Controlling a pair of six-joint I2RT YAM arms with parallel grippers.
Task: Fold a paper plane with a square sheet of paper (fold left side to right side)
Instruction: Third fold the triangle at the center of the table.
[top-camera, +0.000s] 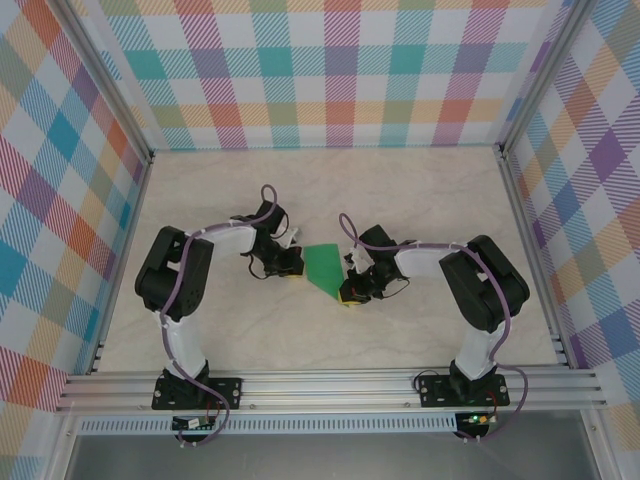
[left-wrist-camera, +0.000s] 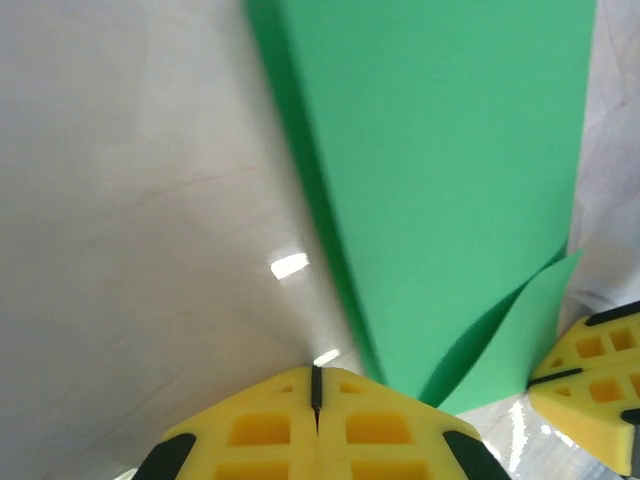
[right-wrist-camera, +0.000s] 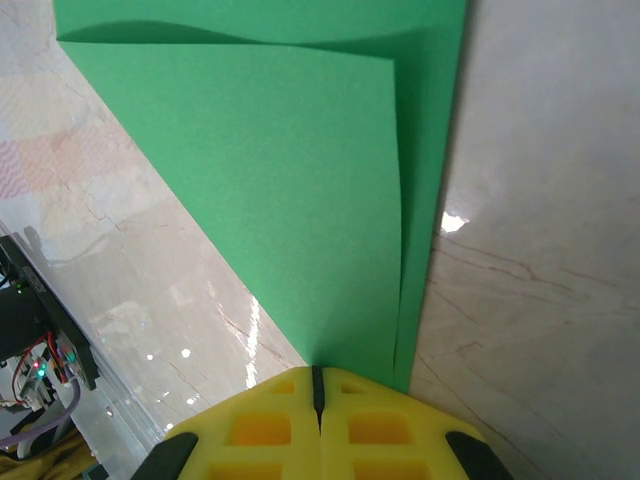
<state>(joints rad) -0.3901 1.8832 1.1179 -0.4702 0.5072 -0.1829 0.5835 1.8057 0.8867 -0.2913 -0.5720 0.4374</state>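
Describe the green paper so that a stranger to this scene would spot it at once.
Inside the plaid walls, look to the middle of the pale marbled table, between the left gripper and the right gripper. There lies the sheet of paper, folded into a tapering wedge. It alone is flat, plain bright green; its neighbours are black and yellow.

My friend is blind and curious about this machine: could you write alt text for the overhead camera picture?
A folded green paper lies mid-table between two black robot arms, the left end effector and the right end effector both shut at its edges. The pale marbled table is boxed in by bright plaid walls.
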